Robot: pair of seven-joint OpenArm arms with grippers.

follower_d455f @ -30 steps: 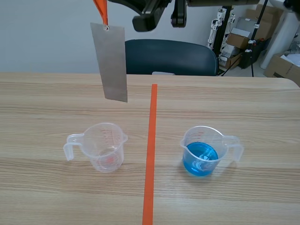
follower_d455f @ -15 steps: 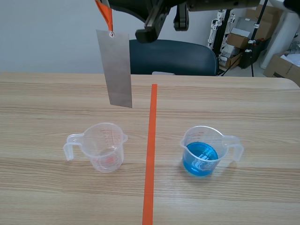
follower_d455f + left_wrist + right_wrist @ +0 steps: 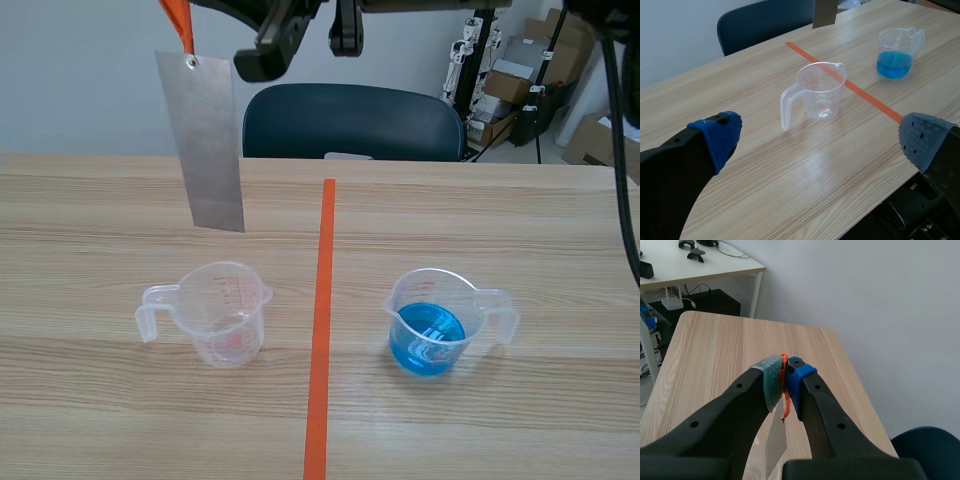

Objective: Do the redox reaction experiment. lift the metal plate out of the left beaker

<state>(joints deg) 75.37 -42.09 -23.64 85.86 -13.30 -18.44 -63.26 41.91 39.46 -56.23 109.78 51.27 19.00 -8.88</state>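
Note:
A grey metal plate [image 3: 207,140] hangs upright from an orange strap [image 3: 178,20], above and behind the left beaker [image 3: 225,312], clear of it. That beaker is clear plastic and looks empty. My right arm [image 3: 290,30] crosses high over the table. In the right wrist view my right gripper [image 3: 785,377] is shut on the strap [image 3: 785,407], with the plate [image 3: 775,445] dangling below. My left gripper [image 3: 817,137] is open, low and near the left beaker [image 3: 820,90], holding nothing. Only the plate's lower end [image 3: 824,12] shows in that view.
A second clear beaker [image 3: 430,320] with blue liquid stands right of the orange tape line [image 3: 322,330]. A dark chair [image 3: 350,120] sits behind the table's far edge. Boxes and stands fill the back right.
The hanging plate and the right arm have shifted left over the last half second, after drifting slightly right before. The beakers have not moved.

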